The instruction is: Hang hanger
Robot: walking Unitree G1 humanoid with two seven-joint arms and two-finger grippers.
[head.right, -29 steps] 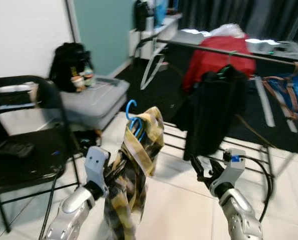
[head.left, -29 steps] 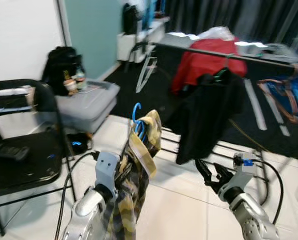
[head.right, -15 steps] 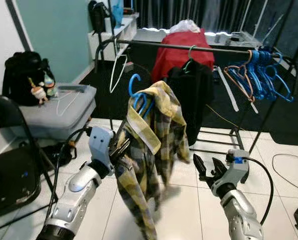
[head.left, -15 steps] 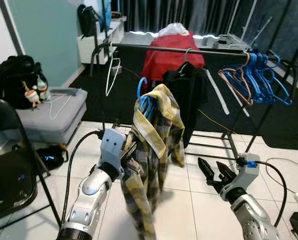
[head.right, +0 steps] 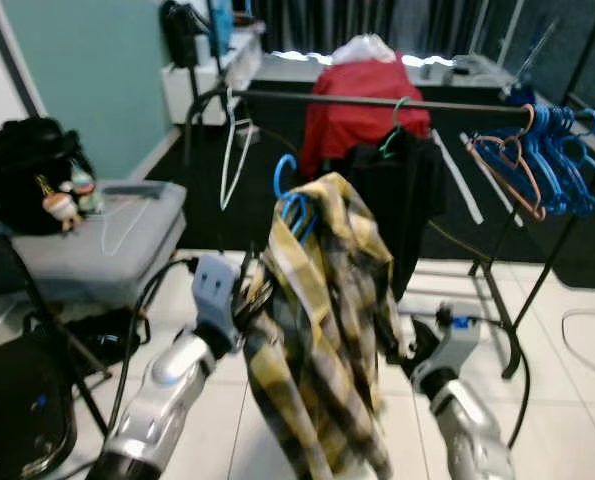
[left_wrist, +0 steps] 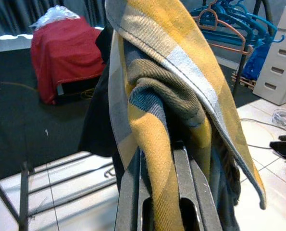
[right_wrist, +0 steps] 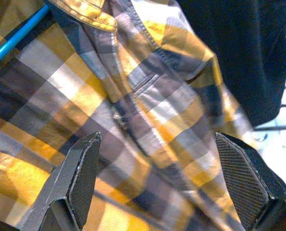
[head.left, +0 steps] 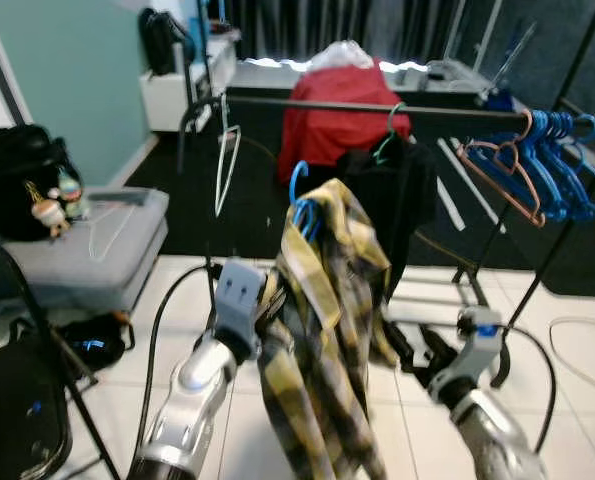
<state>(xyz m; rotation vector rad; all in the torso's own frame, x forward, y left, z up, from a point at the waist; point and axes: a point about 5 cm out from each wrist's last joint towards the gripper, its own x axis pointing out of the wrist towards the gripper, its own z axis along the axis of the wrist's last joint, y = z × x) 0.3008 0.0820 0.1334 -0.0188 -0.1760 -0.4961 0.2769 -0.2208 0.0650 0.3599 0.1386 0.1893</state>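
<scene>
The left gripper (left_wrist: 164,192) is clamped on a yellow plaid shirt (head.left: 332,330) draped over a blue hanger (head.left: 299,195), holding both up in front of the robot; the hanger's hook sticks up above the shirt collar, and the shirt hangs down toward the white tiled floor (head.left: 417,290). The right gripper (right_wrist: 157,180) sits low on the robot's right, its two fingers (right_wrist: 80,168) spread wide apart with the plaid cloth just ahead of them and nothing between them. Beyond the shirt stands a clothes rack (head.left: 377,106) with a dark horizontal rail. On the rail hang a black garment (head.left: 402,200) near the middle, a white hanger (head.left: 225,160) toward the robot's left end, and a bunch of blue hangers (head.left: 562,165) with an orange one among them toward the right end. A red cloth (head.left: 342,125) lies behind the rack. To the robot's left, a grey storage box (head.left: 87,245) rests on the floor with a black backpack (head.left: 17,175) on top of it.
</scene>
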